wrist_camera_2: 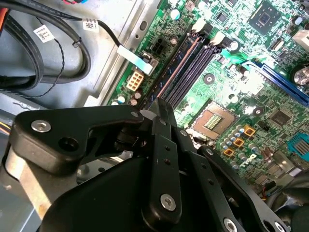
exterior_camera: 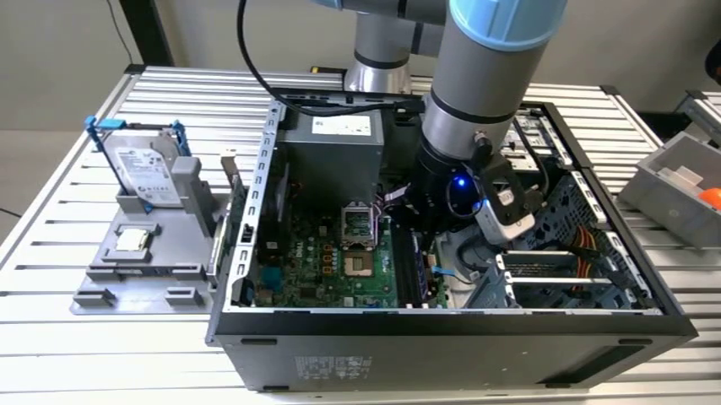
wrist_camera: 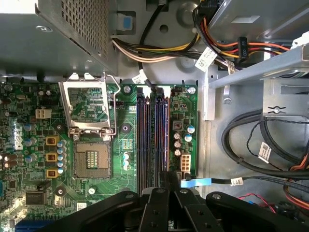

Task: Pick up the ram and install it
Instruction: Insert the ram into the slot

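1. The arm (exterior_camera: 485, 84) reaches straight down into the open case (exterior_camera: 451, 314), in the exterior view roughly mid-case, between the power supply (exterior_camera: 333, 156) and the metal cage (exterior_camera: 563, 278) on the exterior view's right.
2. The gripper (wrist_camera: 166, 180) has its fingers (wrist_camera_2: 161, 108) drawn together, no gap between them that I can see. The tips sit right at one end of the slots (wrist_camera: 141, 140).
3. The ram (wrist_camera: 159, 135) looks like it's standing edge-up in one of the slots, running away from the fingertips. Whether the tips actually touch it, I can't tell.
4. The CPU socket (wrist_camera: 91, 159) flanks the slots on one side, and the board edge and open case floor on the other.
5. Beyond that edge lie black cables (wrist_camera: 241, 145), apart from the slots.
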You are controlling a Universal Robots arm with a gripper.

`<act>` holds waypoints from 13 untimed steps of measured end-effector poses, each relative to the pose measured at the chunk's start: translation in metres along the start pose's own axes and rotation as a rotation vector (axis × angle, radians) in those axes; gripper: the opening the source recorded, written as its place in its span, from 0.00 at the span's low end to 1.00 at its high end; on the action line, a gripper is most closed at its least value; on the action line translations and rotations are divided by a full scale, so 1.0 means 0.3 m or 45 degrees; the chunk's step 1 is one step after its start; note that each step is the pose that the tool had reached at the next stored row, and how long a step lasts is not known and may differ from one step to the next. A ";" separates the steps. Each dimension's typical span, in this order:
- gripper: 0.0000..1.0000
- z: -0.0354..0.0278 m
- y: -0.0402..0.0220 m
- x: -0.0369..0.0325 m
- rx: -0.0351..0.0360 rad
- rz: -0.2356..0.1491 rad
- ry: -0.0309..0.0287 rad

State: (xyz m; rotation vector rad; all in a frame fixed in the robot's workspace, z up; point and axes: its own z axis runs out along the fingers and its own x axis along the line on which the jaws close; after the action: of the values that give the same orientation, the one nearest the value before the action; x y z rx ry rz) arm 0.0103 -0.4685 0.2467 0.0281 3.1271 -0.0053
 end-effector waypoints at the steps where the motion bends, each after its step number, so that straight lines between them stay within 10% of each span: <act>1: 0.00 0.000 0.000 0.000 0.0001 0.000 0.0000; 13: 0.00 0.000 0.000 0.000 0.0013 0.000 -0.0001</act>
State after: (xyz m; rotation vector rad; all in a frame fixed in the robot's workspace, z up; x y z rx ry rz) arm 0.0103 -0.4685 0.2467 0.0281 3.1270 -0.0069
